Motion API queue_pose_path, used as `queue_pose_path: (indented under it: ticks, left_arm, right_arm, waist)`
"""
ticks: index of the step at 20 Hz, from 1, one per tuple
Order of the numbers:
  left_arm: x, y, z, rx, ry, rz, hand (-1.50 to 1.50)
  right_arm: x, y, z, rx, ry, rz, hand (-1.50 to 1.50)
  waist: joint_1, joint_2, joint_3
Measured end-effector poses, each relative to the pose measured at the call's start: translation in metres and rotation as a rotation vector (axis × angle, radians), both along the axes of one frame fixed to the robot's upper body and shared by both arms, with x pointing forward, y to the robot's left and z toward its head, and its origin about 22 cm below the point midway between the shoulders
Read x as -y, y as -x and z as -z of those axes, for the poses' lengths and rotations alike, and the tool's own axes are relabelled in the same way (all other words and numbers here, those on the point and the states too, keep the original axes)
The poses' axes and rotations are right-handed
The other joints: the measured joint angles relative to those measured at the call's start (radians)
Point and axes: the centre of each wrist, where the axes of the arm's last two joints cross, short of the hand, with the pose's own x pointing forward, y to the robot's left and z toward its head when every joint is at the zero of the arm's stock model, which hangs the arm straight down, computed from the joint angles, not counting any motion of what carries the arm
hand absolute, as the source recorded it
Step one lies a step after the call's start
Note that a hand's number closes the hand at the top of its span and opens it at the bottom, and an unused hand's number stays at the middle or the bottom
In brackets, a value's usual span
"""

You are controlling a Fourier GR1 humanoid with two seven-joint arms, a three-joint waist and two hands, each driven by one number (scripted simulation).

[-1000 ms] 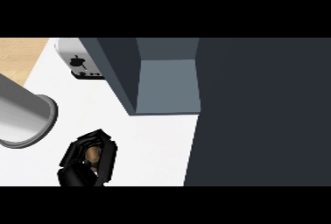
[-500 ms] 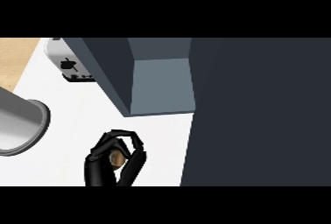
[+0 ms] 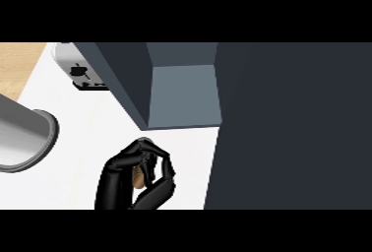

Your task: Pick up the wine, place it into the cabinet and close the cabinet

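Since half a second ago our hand (image 3: 138,179) has edged up toward the open cabinet (image 3: 181,96). Its fingers curl round the wine (image 3: 137,177), whose tan cork end peeks between them, above the white counter (image 3: 80,182). At left we see a grey metal cylinder (image 3: 22,135); a toaster (image 3: 81,74) stands farther back.

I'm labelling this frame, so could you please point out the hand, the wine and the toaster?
hand (image 3: 120,184): head view, on the back of the hand, fingers curled round the wine.
wine (image 3: 137,175): head view, on the tan part showing between the fingers.
toaster (image 3: 78,69): head view, on its pale top.
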Motion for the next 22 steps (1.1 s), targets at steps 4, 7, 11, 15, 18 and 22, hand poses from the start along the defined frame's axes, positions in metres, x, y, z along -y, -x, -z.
queue_pose_path:
  ticks: [4,7,11,15,18,22]
  left_arm:
    - [-0.013,-0.018,-0.001,0.033,0.086,0.122,1.50]
    - [-0.014,-0.035,0.004,0.038,0.148,0.183,1.50]
    - [-0.005,-0.054,-0.008,0.039,0.205,0.229,1.50]
    - [0.013,-0.073,-0.028,0.034,0.226,0.241,1.50]
    - [0.024,-0.092,-0.040,0.021,0.227,0.233,1.50]
    - [0.040,-0.106,-0.057,-0.011,0.239,0.216,1.50]
  right_arm:
    - [0.004,0.000,0.000,0.000,0.002,0.018,-1.50]
    - [0.007,0.001,-0.003,-0.001,0.000,0.034,-1.50]
    - [0.012,0.002,-0.004,-0.005,0.000,0.057,-1.50]
    - [0.014,0.002,-0.001,-0.014,-0.004,0.063,-1.50]
    - [0.017,0.001,0.000,-0.020,-0.003,0.074,-1.50]
    - [0.017,0.001,-0.003,-0.010,0.005,0.078,-1.50]
  waist:
    - [0.014,-0.001,0.003]
    - [0.024,-0.004,0.006]
    - [0.034,-0.007,0.008]
    - [0.039,-0.008,0.009]
    - [0.038,-0.008,0.010]
    - [0.040,-0.009,0.010]
